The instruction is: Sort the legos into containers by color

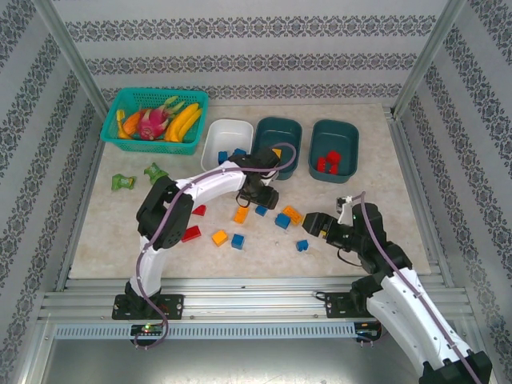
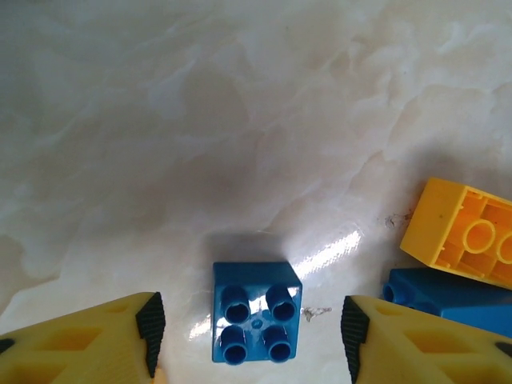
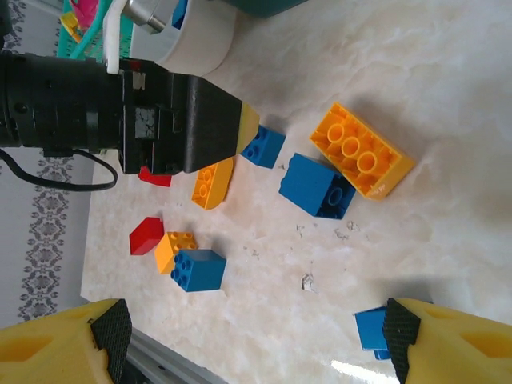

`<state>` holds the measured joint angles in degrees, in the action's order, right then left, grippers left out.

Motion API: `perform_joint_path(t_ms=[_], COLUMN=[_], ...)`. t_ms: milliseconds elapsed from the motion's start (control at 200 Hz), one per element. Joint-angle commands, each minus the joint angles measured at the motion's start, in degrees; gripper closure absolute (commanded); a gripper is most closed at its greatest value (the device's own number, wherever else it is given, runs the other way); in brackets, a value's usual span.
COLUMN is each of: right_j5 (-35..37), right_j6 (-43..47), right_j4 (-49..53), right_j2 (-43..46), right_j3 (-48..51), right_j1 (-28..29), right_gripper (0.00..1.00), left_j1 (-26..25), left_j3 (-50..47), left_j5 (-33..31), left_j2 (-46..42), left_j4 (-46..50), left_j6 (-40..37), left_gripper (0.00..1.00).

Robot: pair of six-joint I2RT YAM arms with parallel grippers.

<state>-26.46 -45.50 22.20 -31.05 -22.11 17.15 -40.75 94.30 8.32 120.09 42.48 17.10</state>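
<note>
**Left gripper** [image 2: 250, 340], left wrist view. Its two yellow, black-padded fingers stand apart and are cut off by the lower frame edge. A blue four-stud brick [image 2: 256, 322] sits studs-up between them and touches neither pad. Outside one finger lies an orange brick [image 2: 462, 232], tipped on its side and cropped by the frame edge. Below it, a second blue brick [image 2: 436, 292] is partly hidden behind that finger.

In the top view the fingertips are hard to make out against the dark wrist. The arm covers part of the middle teal tub [image 1: 268, 126] just beyond the gripper. The white tub [image 1: 214, 142], beyond and to the left, holds blue bricks. The far teal tub [image 1: 332, 126], beyond and to the right, holds red bricks [image 1: 327, 163].

**Right gripper** [image 3: 252, 344], right wrist view. The fingers are spread wide with nothing between them, and only their tips are in frame. Ahead lie a long orange brick [image 3: 362, 152] and, just beside it, a blue brick on its side [image 3: 318, 186]. A small blue piece [image 3: 370, 328] is half hidden by one fingertip.

**Surface and room.** The table [image 1: 384, 192] is pale, glossy and marble-patterned, with a glint beside the straddled brick. Striped damask wallpaper [image 1: 240, 32] and aluminium posts [image 1: 72, 56] enclose it. A turquoise basket [image 1: 120, 136] of toy fruit and green wrappers [image 1: 122, 182] lie well to the left of the left gripper.
</note>
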Motion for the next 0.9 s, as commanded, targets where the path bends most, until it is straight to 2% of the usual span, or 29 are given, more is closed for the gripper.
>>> perform_joint_path(t_ms=[0, 105, 335, 520, 669, 759, 894], right_j5=[0.12, 1.21, 1.76, 1.51, 0.9, 0.61, 2.05], right_j6=[-3.52, -3.71, -3.72, -3.39, -2.78, -1.21, 2.07], right_j4=[0.92, 2.42, 2.35, 1.15, 0.24, -0.88, -3.46], right_j2=[2.56, 4.1, 3.39, 1.54, 0.09, -0.94, -5.47], right_j3=[1.97, 2.07, 1.73, 0.94, -0.32, -2.35, -7.58], right_j1=[0.79, 0.78, 0.78, 0.78, 0.95, 1.77, 5.43], right_gripper=[0.16, 0.16, 0.16, 0.17, 0.18, 0.19, 0.19], left_j1=[-0.95, -1.85, -3.36, -3.6, -3.55, -2.2, 3.1], left_j3=[2.13, 2.29, 2.47, 2.42, 3.55, 5.03, 7.42], left_j5=[-3.35, -3.15, -4.9, -6.01, -8.37, -8.66, -6.19], left_j2=[1.75, 2.74, 5.11, 6.04, 3.89, 0.85, -3.56], left_j4=[4.2, 4.61, 5.71, 4.74, 5.37, 6.66, 8.62], left_j6=[-1.09, -1.11, -0.4, -0.82, -0.1, 1.32, 3.37], left_gripper=[0.4, 0.45, 0.47, 0.6, 0.67, 0.68, 0.68])
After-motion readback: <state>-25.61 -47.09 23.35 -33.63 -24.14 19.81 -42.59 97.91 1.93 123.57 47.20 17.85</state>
